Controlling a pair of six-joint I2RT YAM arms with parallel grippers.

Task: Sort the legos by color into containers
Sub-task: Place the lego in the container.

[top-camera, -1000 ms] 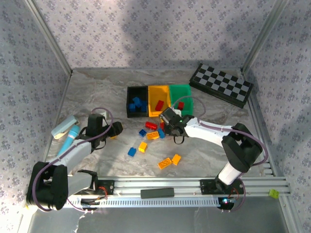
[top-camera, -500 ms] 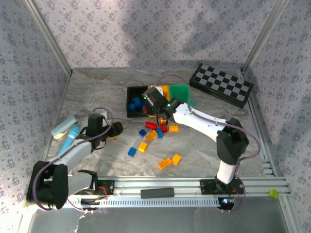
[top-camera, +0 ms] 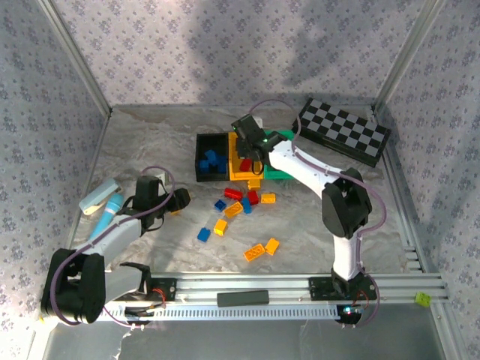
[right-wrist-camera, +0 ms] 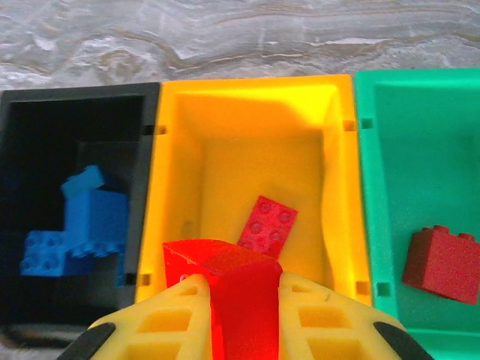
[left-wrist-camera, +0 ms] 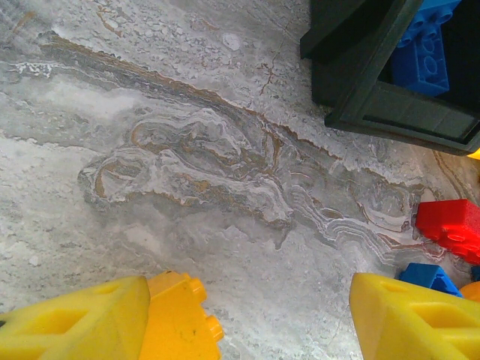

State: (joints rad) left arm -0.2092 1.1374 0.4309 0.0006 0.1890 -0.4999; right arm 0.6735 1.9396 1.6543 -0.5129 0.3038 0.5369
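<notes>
- Right gripper (right-wrist-camera: 240,296): its yellow fingers (right-wrist-camera: 172,319) are clamped on a red brick (right-wrist-camera: 223,262), which stands up between the pads.
- The held brick hangs over the inside of the yellow-orange bin (right-wrist-camera: 176,150), the middle one of three joined bins.
- Bin contents: a flat red brick (right-wrist-camera: 268,225) lies tilted in the yellow-orange bin. Blue bricks (right-wrist-camera: 86,225) sit in the black bin (right-wrist-camera: 45,120). A dark red brick (right-wrist-camera: 442,264) sits in the green bin (right-wrist-camera: 390,172).
- Left gripper (left-wrist-camera: 285,330): its fingers (left-wrist-camera: 75,330) stand apart with bare table (left-wrist-camera: 187,172) between them. A yellow-orange brick (left-wrist-camera: 176,315) lies against the inner side of the left-hand finger in the wrist view, not clamped.
- Ahead of the left gripper: a corner of the black bin, a loose red brick (left-wrist-camera: 450,225) and a loose blue brick (left-wrist-camera: 424,276).
- Top view: loose bricks (top-camera: 235,209) in red, blue and orange are scattered on the table just in front of the bins.
</notes>
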